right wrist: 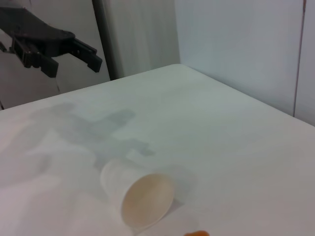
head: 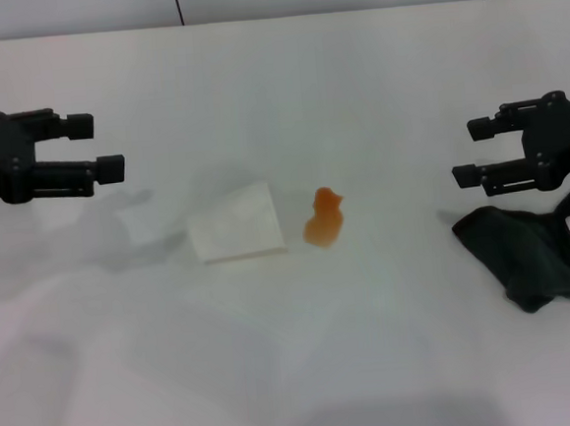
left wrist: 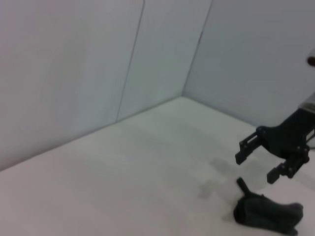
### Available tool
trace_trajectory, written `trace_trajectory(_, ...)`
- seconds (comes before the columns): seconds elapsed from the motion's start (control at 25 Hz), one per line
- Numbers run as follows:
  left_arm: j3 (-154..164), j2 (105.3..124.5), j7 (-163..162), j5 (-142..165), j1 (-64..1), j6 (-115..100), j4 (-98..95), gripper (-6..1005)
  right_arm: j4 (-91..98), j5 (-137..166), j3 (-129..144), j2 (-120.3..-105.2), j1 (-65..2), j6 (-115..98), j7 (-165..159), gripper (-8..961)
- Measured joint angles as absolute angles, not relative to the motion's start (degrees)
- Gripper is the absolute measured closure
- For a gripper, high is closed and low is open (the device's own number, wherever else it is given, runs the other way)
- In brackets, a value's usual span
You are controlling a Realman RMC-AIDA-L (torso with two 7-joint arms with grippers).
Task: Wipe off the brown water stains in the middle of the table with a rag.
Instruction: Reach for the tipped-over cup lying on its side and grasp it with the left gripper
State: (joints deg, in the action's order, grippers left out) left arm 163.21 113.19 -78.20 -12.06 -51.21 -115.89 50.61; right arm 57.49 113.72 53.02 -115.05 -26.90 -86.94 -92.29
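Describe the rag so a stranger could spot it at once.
Start at the white table and go to the robot's right side, just below the open right gripper. The rag is the crumpled black cloth there, unlike the white paper cup lying mid-table.

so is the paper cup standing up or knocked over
Knocked over: the paper cup lies on its side on the table, open mouth sideways, beside the brown water stains.

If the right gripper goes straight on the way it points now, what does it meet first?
Its open fingers point toward the table's middle. The height of the right gripper is unclear, so I can't tell whether it meets the table top first, near the brown water stains, or gets as far as the left gripper.
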Motion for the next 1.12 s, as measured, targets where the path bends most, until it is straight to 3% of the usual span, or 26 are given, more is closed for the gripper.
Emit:
trace_trajectory(0.32, 163.3, 111.34, -78.1, 0.0, -58.8, -114.8, 50.4, 109, 56.4, 113.7, 52.9, -115.06, -27.3, -86.8, -92.2, 246)
trace_trajectory(1.12, 163.3, 111.49, -74.3, 17.6, -70.5, -97.7, 37.8, 110, 54.9, 112.8, 53.3, -115.22, -26.9, -84.8, -93.6, 246)
